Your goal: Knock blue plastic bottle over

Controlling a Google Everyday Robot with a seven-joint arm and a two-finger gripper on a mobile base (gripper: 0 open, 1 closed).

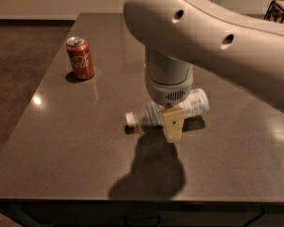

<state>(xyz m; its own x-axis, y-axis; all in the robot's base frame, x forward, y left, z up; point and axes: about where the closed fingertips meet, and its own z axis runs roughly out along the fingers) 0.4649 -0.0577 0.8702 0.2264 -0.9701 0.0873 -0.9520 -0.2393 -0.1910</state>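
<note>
The blue plastic bottle (pixel 194 103) lies on its side on the dark table (pixel 61 145), its white cap (pixel 130 119) pointing left. It is clear with a pale blue-white label. My gripper (pixel 172 126) hangs straight down from the big white arm (pixel 208 37), right over the bottle's middle and in front of it, hiding part of the bottle. Only its cream-coloured finger block shows, near the table top.
A red soda can (pixel 80 58) stands upright at the far left of the table. The gold-brown can is hidden behind the arm. A dark wire basket (pixel 280 11) shows at the top right. The table's left edge drops to a brown floor.
</note>
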